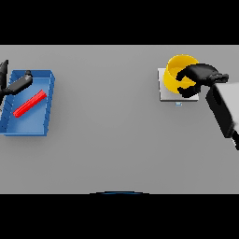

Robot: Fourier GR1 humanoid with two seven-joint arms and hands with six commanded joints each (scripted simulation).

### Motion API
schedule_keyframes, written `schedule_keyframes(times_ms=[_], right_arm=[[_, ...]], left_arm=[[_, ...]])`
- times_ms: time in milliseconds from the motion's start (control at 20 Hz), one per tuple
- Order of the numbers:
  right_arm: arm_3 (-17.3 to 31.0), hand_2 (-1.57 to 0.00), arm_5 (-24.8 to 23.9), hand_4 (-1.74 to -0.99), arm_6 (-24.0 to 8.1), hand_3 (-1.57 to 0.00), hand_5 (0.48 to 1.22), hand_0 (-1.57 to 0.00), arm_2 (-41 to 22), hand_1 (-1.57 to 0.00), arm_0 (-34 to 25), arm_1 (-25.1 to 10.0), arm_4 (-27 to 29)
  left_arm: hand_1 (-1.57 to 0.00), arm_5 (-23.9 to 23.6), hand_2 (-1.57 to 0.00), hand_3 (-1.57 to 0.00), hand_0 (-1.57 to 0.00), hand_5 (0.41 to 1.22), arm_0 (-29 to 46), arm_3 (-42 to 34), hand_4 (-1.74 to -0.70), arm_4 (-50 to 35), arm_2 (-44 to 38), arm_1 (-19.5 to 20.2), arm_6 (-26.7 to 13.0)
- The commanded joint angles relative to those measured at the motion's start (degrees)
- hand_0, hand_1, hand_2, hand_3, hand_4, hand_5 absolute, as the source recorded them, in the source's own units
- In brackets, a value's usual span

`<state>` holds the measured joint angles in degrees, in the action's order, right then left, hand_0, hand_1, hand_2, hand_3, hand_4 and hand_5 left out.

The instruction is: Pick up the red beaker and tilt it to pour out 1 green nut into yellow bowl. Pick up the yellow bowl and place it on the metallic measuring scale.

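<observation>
Grey tabletop: right hand fingers curled on yellow bowl over scale, far right edge. Seat flat, centred, before releasing. Left hand fingers straight, far left edge.

Most of what we get here is the table, a flat grey surface crossing the view from side to side. Light falls evenly across it, plain and matte, no glare anywhere. No walls, floor or windows come into sight from this angle.
</observation>
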<state>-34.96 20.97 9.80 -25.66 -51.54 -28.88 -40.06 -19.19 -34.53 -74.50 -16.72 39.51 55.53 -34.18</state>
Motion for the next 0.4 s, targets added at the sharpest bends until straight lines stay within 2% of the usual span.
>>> schedule_keyframes(times_ms=[0, 50, 150, 350], right_arm=[[0.1, -0.39, -0.1, -1.385, 0.3, -0.54, 0.780, -0.25, -0.3, -0.23, -0.1, 0.2, -0.3], [1.3, -0.34, -0.7, -1.372, 0.1, -0.51, 0.766, -0.20, -0.6, -0.18, -0.5, 0.9, -0.8], [1.6, -0.24, -0.1, -1.346, 2.1, -0.44, 0.746, -0.13, -1.2, -0.12, -0.8, 0.4, -1.2], [2.4, -0.12, 0.7, -1.308, 1.6, -0.35, 0.733, -0.05, -1.7, -0.05, -1.2, 0.7, -1.7]], left_arm=[[0.00, 0.0, 0.00, 0.00, 0.00, 0.739, -0.3, 0.5, -0.81, 0.2, 0.0, -0.4, 0.1], [0.00, -0.2, 0.00, 0.00, 0.00, 0.737, 0.1, 0.3, -0.81, 0.0, -0.1, -0.3, 0.5], [0.00, -0.4, 0.00, 0.00, 0.00, 0.736, -0.2, 0.0, -0.81, 0.1, -0.1, -0.2, -0.1], [0.00, -0.7, 0.00, 0.00, 0.00, 0.734, 0.3, -1.3, -0.82, -0.6, -0.5, 0.3, -0.1]])
